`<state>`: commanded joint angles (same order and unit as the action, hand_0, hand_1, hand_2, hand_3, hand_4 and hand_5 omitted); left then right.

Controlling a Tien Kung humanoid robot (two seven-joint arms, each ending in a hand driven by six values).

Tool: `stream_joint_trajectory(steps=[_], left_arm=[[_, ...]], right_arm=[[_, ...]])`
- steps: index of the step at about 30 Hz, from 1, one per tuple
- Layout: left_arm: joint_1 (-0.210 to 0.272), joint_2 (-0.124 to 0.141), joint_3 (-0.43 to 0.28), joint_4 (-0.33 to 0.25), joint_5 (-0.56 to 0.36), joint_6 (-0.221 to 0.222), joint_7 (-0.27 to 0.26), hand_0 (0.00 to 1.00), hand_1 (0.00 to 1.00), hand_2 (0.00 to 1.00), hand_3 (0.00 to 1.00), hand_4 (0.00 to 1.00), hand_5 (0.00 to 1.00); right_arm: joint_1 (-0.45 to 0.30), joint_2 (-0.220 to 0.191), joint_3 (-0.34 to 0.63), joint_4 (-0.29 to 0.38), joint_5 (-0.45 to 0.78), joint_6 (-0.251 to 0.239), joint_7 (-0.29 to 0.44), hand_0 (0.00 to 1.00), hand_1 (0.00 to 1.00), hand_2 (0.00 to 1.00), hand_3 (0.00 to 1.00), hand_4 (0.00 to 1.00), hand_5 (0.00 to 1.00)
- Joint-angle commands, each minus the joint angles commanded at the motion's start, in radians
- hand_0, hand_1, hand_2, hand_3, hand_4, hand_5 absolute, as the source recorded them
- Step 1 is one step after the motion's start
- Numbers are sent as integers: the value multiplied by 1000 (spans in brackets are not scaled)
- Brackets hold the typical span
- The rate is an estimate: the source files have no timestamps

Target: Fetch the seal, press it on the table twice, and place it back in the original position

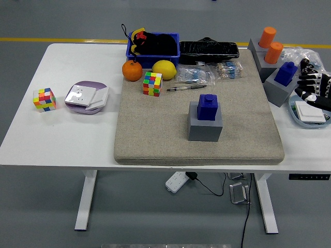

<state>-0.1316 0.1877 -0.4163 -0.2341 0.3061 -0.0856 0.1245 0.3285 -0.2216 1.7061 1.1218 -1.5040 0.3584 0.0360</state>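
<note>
Seal (pixel 208 107), a blue stamp-shaped block, is sitting upright on a grey base block (pixel 205 126) at the middle of the beige mat (pixel 155 139), well to the left of the right hand (pixel 312 82) and slightly nearer the table's near edge. Only the head view is available. In it, the right hand is entering from the right edge over the white table (pixel 62 139), and it is hovering beside a second blue seal (pixel 286 73) on its own grey block (pixel 278 89), with two orange cylinders (pixel 271 44) just beyond that. The fingers (pixel 305 70) are appearing loosely curled and are grasping nothing; none is touching either seal. A pale tray (pixel 306 114) is lying directly beneath the hand. The left hand is not appearing in the view.

Judged from this layout, the fetch step is only beginning: no seal is lifted, and no pressing is under way. The next move is calling for the hand to open, travel to the chosen seal, and close around its upper knob without tipping the grey base. Which of the two blue seals is intended cannot be told from the picture; the one beside the hand is the closer reach. Clear mat in front of the centre block is offering room for the two presses.
</note>
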Motion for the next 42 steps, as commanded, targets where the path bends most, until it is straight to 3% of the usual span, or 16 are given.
stream_joint_trajectory(steps=[11,12,17,18,23,24,29,30,36,41,42], left_arm=[[-2,-2,4,-1,-2,-2,-1,808,813,785,834,785,396],[-2,-2,5,-2,-2,-2,-1,808,812,784,834,785,397],[-4,-1,10,-1,-6,-2,-1,808,812,784,834,785,397],[-5,-1,11,-1,-6,-2,-1,809,812,785,834,784,396],[-5,-2,15,-1,-10,-3,-1,809,812,785,834,784,396],[-5,-2,16,-2,-10,-3,-1,811,813,784,834,784,395],[-5,-2,22,-1,-14,-4,-1,811,813,784,834,784,395],[-5,-2,23,-1,-15,-4,-1,810,814,784,834,784,394],[-6,-4,28,-1,-18,-6,-1,810,814,785,834,783,393],[-9,-5,32,-2,-19,-6,-2,810,814,785,834,783,393],[-10,-5,32,-2,-19,-7,-2,811,815,784,834,785,391]], right_arm=[[54,20,-134,-17,5,24,14,788,663,669,673,808,166],[60,20,-150,-19,2,27,16,791,671,700,748,894,123],[88,22,-214,-28,-32,42,27,791,671,700,748,894,123],[93,23,-227,-30,-38,45,29,797,727,769,828,948,20],[116,32,-276,-38,-49,55,36,797,727,769,828,948,20],[121,35,-287,-40,-51,58,38,809,776,861,920,948,2],[141,44,-321,-50,-62,69,47,809,776,861,920,948,2],[144,46,-326,-52,-64,71,48,818,841,913,956,960,2],[161,54,-347,-70,-66,73,54,839,861,918,953,972,2],[173,61,-369,-84,-59,62,65,839,861,918,953,972,2],[174,62,-372,-86,-58,58,67,839,822,887,923,972,2]])
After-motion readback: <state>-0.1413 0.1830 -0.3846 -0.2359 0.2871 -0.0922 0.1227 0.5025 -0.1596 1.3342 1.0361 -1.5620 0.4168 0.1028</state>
